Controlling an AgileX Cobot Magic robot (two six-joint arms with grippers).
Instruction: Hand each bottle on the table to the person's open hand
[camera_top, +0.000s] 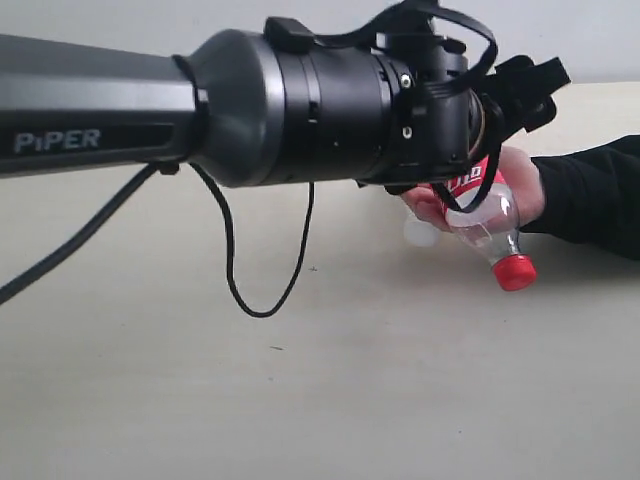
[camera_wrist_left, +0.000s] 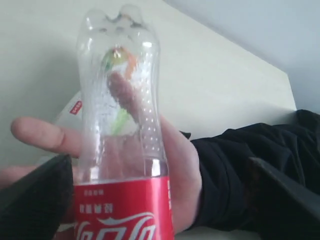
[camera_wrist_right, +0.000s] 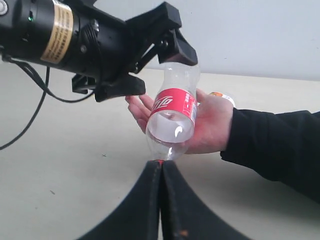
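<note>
Black, and closest in the right wrist view: right gripper (camera_wrist_right: 161, 172), fingers pressed flat together with nothing between them, poised over the table (camera_wrist_right: 60, 190). Pale beige tabletop all round, with faint grain and a few dark specks.

Nearest in the exterior view: left arm (camera_top: 230, 105), dark grey and black, stretched from the left edge across to the right. Beneath it, a thin black cable (camera_top: 262, 305) looping down over the tabletop.

Further on, at that arm's end: left gripper (camera_wrist_right: 165, 75), jaws spread wide, straddling the base end of the clear bottle (camera_top: 490, 225). From the left wrist, one finger well clear of the bottle, the other just beside the red label (camera_wrist_left: 122, 210). Contact there not clear.

Bottle itself tilted, lying across the palm of the person's open hand (camera_wrist_right: 212, 122). Base up toward the jaws, red cap (camera_top: 515, 272) pointing down and toward the exterior camera, past the edge of the palm. Cannot tell whether touching the table. See-through plastic, fingers visible behind it.

Under the fingers, a whitish rounded shape (camera_top: 420, 233), too hidden to name.

Behind the hand: black sleeve (camera_top: 590, 195), running along the table to the right edge. Farthest: the table's back edge, then a plain grey wall (camera_top: 120, 20).
</note>
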